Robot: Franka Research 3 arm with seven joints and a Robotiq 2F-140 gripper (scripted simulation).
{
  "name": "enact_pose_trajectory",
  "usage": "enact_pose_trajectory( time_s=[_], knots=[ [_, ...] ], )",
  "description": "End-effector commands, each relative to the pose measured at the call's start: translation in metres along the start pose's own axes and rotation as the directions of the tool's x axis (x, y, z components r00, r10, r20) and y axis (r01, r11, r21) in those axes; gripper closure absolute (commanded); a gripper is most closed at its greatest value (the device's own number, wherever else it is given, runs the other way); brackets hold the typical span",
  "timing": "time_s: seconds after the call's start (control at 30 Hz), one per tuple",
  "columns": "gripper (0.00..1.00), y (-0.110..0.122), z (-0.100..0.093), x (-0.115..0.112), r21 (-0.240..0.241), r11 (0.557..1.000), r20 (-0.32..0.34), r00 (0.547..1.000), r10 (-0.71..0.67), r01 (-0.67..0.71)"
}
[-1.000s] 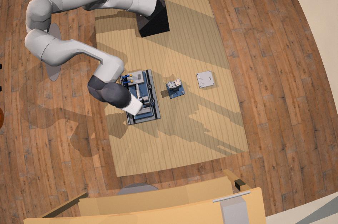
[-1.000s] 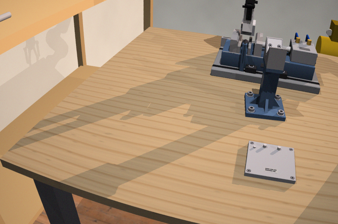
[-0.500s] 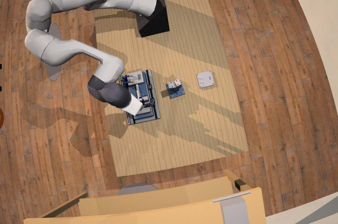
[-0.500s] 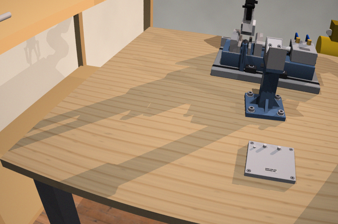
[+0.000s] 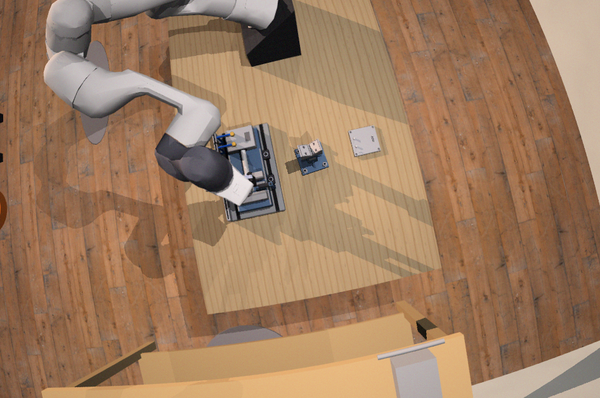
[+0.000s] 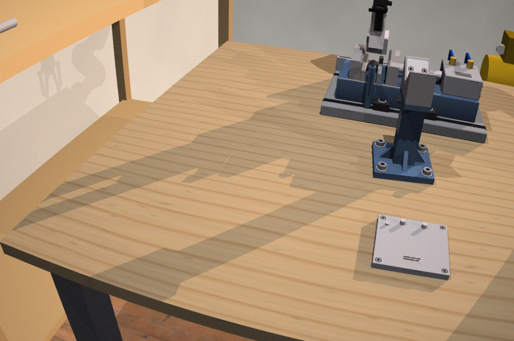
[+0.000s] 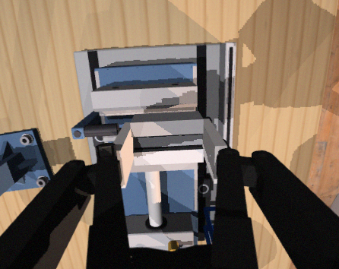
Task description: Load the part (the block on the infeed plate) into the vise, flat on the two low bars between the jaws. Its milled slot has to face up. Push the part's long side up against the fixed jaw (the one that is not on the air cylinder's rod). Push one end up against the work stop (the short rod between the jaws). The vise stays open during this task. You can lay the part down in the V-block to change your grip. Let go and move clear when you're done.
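Note:
The grey part (image 6: 375, 49) (image 7: 166, 128) is held by its ends between the fingertips of my gripper (image 6: 378, 30) (image 7: 167, 134), which is shut on it. A dark channel along its upper side in the wrist view looks like the slot, facing up. The part hangs just above the gap between the fixed jaw (image 6: 356, 63) (image 7: 144, 99) and the moving jaw (image 6: 392, 67) of the open vise, long side roughly parallel to the jaws. The work stop (image 7: 101, 130) is the dark rod left of the part in the wrist view. The low bars are mostly hidden.
The V-block (image 5: 310, 149) (image 6: 419, 90) stands on a blue post beside the vise. The infeed plate (image 5: 364, 141) (image 6: 411, 243) lies beyond it with no part on it. The air cylinder (image 6: 461, 81) with blue hoses is at the vise's other end.

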State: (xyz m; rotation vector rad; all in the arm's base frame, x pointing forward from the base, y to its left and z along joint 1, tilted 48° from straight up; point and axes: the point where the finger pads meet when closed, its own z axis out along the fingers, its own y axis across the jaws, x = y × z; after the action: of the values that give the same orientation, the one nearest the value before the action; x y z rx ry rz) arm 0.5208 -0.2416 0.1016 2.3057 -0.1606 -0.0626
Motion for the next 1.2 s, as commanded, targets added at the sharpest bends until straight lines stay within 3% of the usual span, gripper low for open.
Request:
enact_pose_trajectory(
  time_s=[0.0,1.17],
  knots=[
    [1.00,-0.0005,0.0007,0.0001,0.000,1.000,-0.002,1.000,0.003,-0.003],
    [1.00,-0.0005,0.0066,0.0000,0.000,1.000,-0.002,1.000,0.002,-0.002]
  ],
)
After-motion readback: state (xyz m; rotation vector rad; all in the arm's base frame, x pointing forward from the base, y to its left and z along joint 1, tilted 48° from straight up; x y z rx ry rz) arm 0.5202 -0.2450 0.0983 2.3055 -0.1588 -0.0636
